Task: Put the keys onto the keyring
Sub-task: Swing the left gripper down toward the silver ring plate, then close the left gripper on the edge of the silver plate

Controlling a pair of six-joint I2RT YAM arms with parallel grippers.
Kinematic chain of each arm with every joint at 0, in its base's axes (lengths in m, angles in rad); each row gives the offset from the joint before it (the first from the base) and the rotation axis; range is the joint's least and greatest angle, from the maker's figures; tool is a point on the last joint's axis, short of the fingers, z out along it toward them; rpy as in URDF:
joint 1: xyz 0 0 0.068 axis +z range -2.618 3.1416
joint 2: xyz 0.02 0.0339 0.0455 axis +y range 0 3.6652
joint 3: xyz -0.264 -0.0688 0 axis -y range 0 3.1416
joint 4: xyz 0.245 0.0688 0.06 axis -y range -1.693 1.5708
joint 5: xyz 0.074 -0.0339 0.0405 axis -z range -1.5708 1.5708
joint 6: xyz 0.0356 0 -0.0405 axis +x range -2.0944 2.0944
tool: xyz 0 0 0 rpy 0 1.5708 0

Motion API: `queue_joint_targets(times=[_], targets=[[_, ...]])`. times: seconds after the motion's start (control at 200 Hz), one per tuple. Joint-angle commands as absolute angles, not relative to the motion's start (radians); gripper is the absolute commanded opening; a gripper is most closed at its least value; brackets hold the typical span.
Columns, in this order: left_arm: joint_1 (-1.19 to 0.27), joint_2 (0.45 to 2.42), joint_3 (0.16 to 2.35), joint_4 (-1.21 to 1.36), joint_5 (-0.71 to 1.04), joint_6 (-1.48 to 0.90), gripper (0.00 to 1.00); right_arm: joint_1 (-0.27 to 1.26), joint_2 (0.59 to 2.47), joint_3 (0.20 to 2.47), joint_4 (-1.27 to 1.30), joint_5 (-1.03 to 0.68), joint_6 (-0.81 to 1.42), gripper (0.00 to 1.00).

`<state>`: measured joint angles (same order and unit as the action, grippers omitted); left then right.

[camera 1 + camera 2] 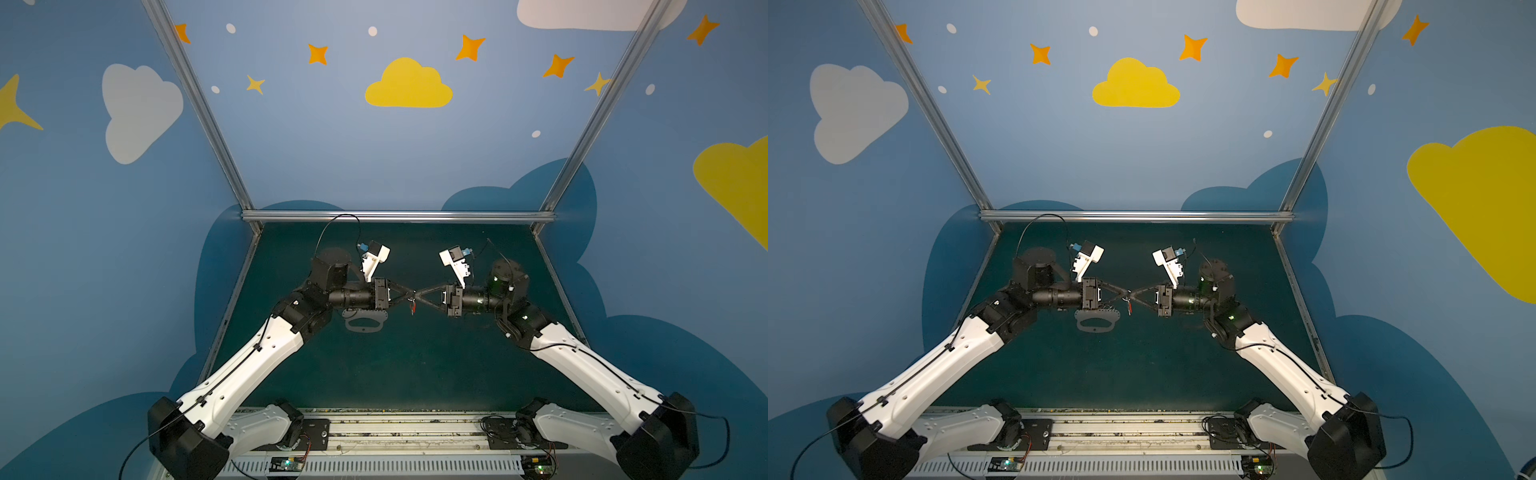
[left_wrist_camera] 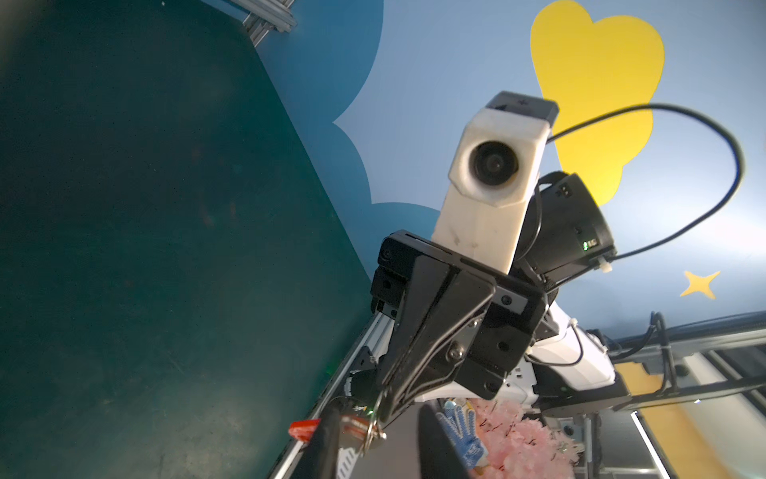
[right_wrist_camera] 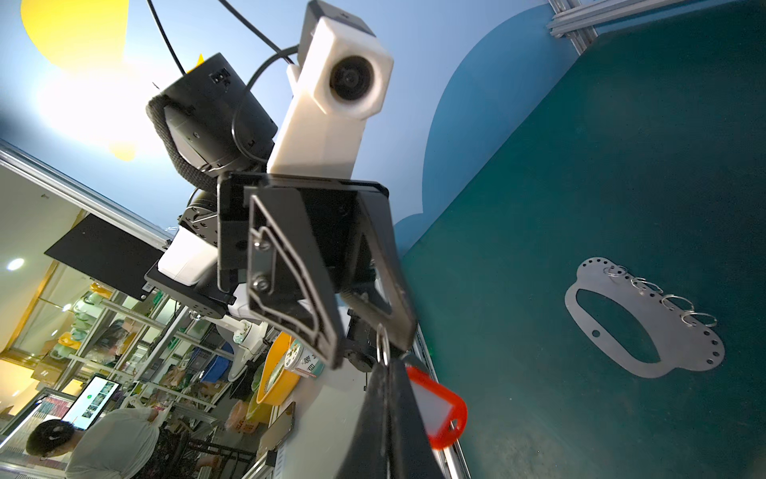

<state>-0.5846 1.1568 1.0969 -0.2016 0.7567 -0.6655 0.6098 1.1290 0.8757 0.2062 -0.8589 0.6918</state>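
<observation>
Mid-air above the dark green worktop (image 3: 621, 166), the right fingers (image 2: 389, 394) are pressed fully together on the keyring (image 3: 382, 344). Its thin silver loop stands edge-on out of their tips. The left fingers (image 3: 397, 329) meet them tip to tip from the opposite side. They are parted by a moderate gap, with one tip on either side of the loop. Whether either tip touches the loop cannot be told.

The keys (image 3: 439, 410) show as a red-orange tag with a white insert. They hang just beside the right fingers, off the worktop, and the metal key itself is too hidden to make out. In both top views the two pairs of fingers cross in an X, with the red tag dangling directly beneath the crossing.

Below the fingers, toward the left arm's side and clear of both pairs, a flat grey plate (image 3: 688, 344) lies on the worktop. It has one large cut-out and rows of small holes. Four spare rings (image 3: 675, 301) are threaded along one of its edges, side by side. Blue walls (image 1: 332, 145) painted with clouds and stars enclose the scene.
</observation>
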Motion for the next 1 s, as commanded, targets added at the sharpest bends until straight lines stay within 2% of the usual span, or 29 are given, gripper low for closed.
queue_joint_targets(times=[0.0, 0.055, 0.125, 0.18, 0.235, 0.295, 0.506, 0.601, 0.766, 0.996], targets=[[-0.585, 1.143, 1.121, -0.208, 0.706, -0.641, 0.40, 0.610, 1.112, 0.883, 0.206, -0.868, 0.675, 0.00], [-0.583, 1.142, 1.114, -0.196, 0.710, -0.644, 0.35, 0.611, 1.108, 0.882, 0.197, -0.863, 0.665, 0.00], [-0.583, 1.145, 1.113, -0.196, 0.707, -0.649, 0.35, 0.611, 1.105, 0.876, 0.195, -0.857, 0.659, 0.00], [-0.581, 1.143, 1.118, -0.228, 0.669, -0.644, 0.38, 0.611, 1.098, 0.869, 0.190, -0.844, 0.645, 0.00], [-0.574, 1.131, 1.119, -0.278, 0.572, -0.641, 0.45, 0.609, 1.087, 0.860, 0.179, -0.820, 0.629, 0.00], [-0.555, 1.111, 1.096, -0.309, 0.470, -0.653, 0.46, 0.609, 1.071, 0.859, 0.136, -0.774, 0.589, 0.00], [-0.470, 1.126, 1.006, -0.427, 0.333, -0.749, 0.47, 0.593, 1.046, 0.840, 0.011, -0.666, 0.483, 0.00], [-0.470, 1.171, 0.972, -0.471, 0.278, -0.758, 0.46, 0.585, 1.049, 0.809, 0.013, -0.616, 0.469, 0.00], [-0.460, 1.301, 0.888, -0.405, 0.264, -0.760, 0.45, 0.574, 1.077, 0.760, 0.030, -0.576, 0.443, 0.00], [-0.451, 1.593, 1.000, -0.512, 0.230, -0.665, 0.39, 0.562, 1.071, 0.714, 0.007, -0.515, 0.418, 0.00]])
